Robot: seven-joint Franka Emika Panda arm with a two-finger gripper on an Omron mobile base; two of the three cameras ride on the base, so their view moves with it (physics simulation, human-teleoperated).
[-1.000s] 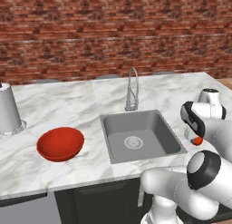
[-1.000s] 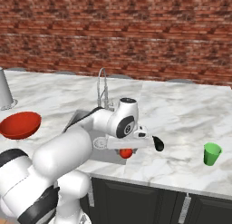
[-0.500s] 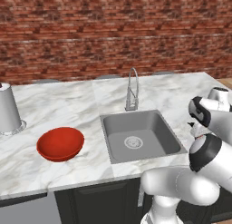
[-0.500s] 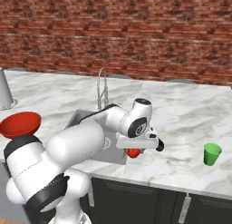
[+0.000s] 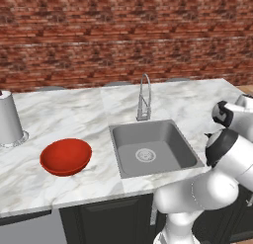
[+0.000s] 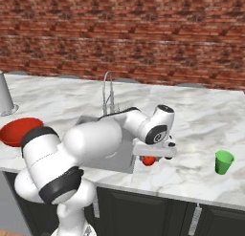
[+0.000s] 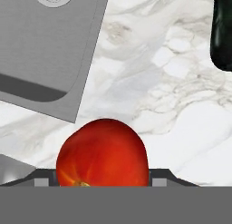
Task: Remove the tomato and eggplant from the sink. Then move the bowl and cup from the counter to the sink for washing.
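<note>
tomato [image 7: 102, 153] between fingers, above counter [image 7: 172, 105] beside sink [image 7: 50, 51]

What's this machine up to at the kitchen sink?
A white robot arm is clearing the sink. Its gripper holds the tomato over the counter just right of the basin, which now looks empty. A dark object at the hand view's edge may be the eggplant, already lying on the counter. The red bowl left of the sink and the green cup on the right sit on the counter.

No readable text, labels, brands, numbers or signs anywhere.
</note>
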